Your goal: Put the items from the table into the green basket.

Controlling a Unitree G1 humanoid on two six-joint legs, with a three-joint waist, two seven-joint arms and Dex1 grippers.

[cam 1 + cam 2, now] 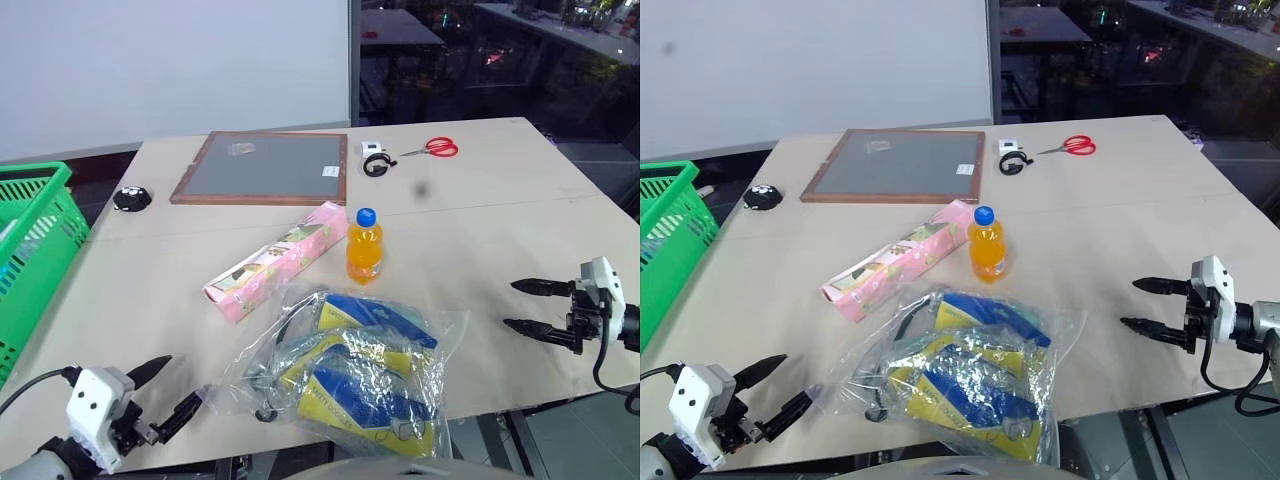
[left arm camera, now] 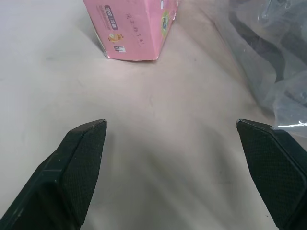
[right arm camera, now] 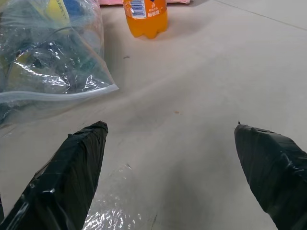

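An orange-drink bottle (image 1: 364,246) with a blue cap stands upright mid-table. A long pink patterned carton (image 1: 277,260) lies just left of it. In front of both lies a crinkly clear bag (image 1: 350,365) of blue-and-yellow packets. The green basket (image 1: 28,250) stands off the table's left edge. My left gripper (image 1: 170,388) is open at the near left, over bare table (image 1: 480,230), pointing toward the carton's end (image 2: 132,28) and the bag's edge (image 2: 268,57). My right gripper (image 1: 528,306) is open at the near right, aimed toward the bag (image 3: 48,52) and bottle (image 3: 145,17).
At the back of the table lie a wood-framed grey board (image 1: 264,167), red-handled scissors (image 1: 434,148), a small white and black item (image 1: 374,158) and a round black object (image 1: 131,199). Dark desks stand behind the table.
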